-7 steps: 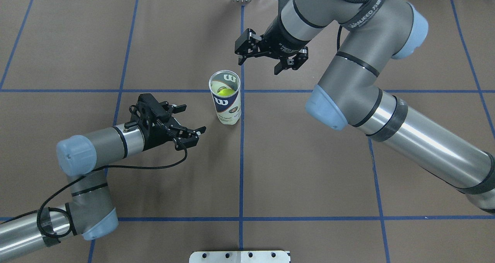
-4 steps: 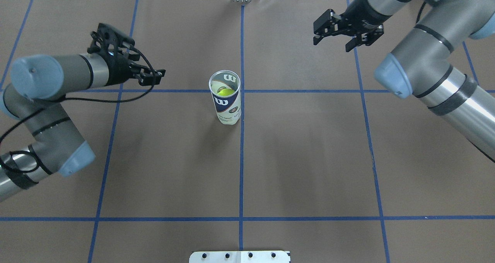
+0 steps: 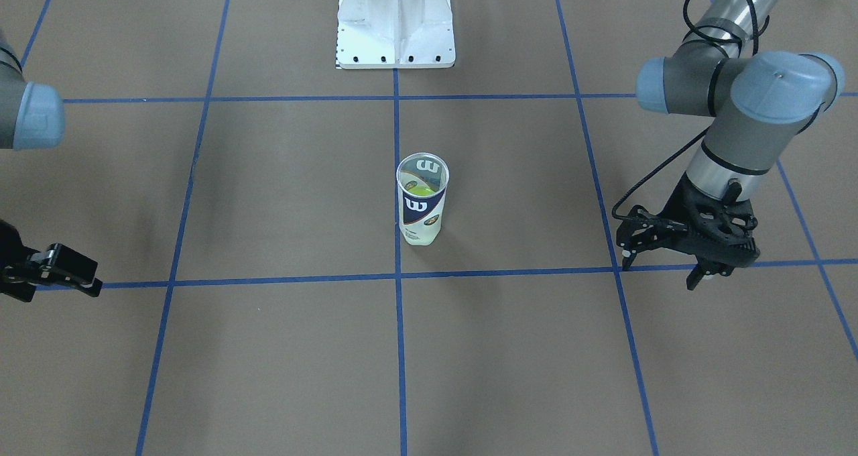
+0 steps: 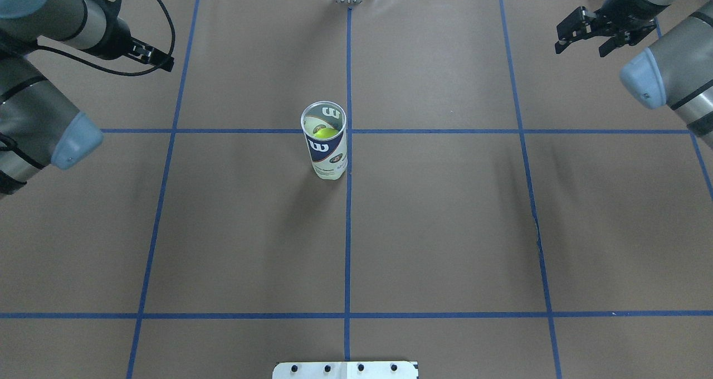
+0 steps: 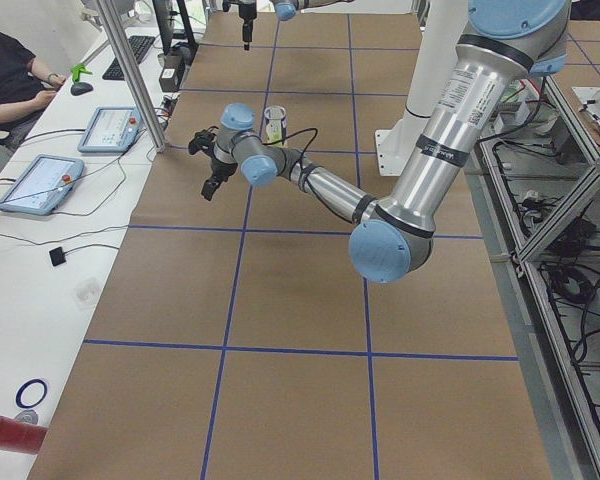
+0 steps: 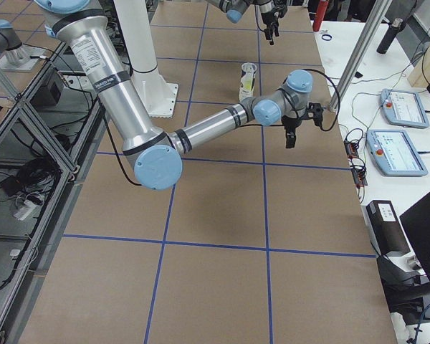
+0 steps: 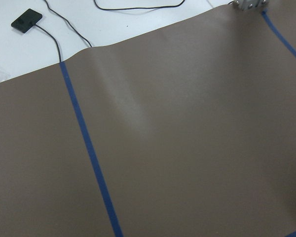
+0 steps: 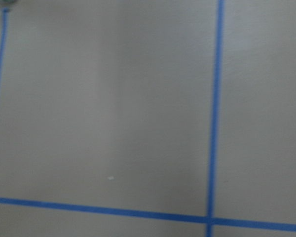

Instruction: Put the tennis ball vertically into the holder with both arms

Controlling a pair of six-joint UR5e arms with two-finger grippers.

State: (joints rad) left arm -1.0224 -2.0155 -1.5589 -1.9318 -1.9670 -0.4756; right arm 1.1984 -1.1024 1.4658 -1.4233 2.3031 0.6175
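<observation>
Both arms have swung out to the upper corners of the overhead view. Left hand point(image 3: 660, 270) and right hand point(image 4: 579, 49) are spread wide, empty, touching nothing. Mid-frame on the tabletop point(image 4: 445, 228), the holder point(image 4: 325, 147) stands upright, tennis ball point(image 4: 327, 132) inside.

Clear plastic tennis-ball can with white-navy label point(image 4: 325, 142) stands upright mid-table, bare brown paper mat point(image 4: 445, 228) on every side. Left gripper point(image 3: 658, 273) and right gripper point(image 4: 579, 50) sit well apart at the far corners. White metal pedestal base point(image 3: 395, 23) at robot edge, well apart.
</observation>
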